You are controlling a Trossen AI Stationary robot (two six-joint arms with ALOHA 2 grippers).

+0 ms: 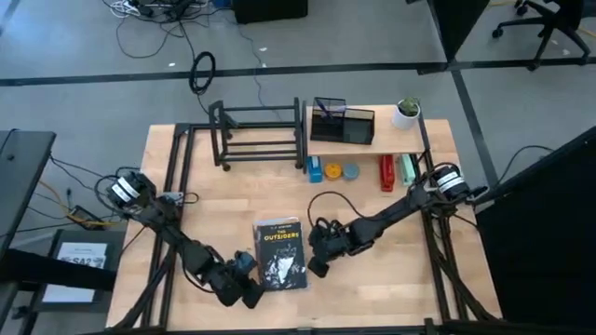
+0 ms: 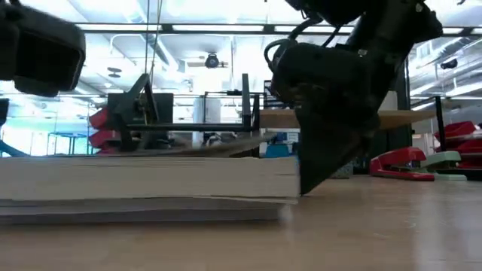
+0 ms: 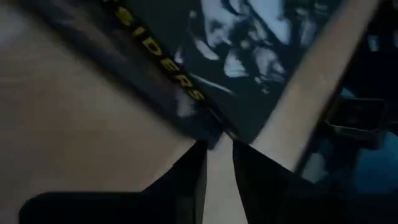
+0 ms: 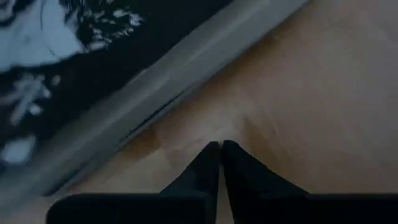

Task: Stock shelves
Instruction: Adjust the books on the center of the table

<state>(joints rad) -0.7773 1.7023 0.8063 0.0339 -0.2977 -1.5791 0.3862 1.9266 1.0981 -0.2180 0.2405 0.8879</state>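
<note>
A dark paperback book (image 1: 280,253) with a yellow title lies flat on the table, cover up. My left gripper (image 3: 219,163) sits at the book's near left corner (image 3: 214,132), its fingers open by a narrow gap. My right gripper (image 4: 219,147) is shut and low over the table beside the book's right page edge (image 4: 124,118), with a strip of bare wood between them. At the far side stand the shelves: a black tube rack (image 1: 259,135) and a wooden plank (image 1: 372,144) on black legs. My left gripper comes at the book's near left corner (image 3: 217,134) slanting down from the table's far left. The corner stands just ahead of the two fingertips (image 3: 198,152). Whether they touch it I cannot tell. The book lies flat on the table.
On the plank stand a black mesh organizer (image 1: 341,122) and a small potted plant (image 1: 406,112). In front of it lie small blue and orange items (image 1: 332,171), a red stapler (image 1: 386,172) and a green stapler (image 1: 406,169). Bare table lies right of the book.
</note>
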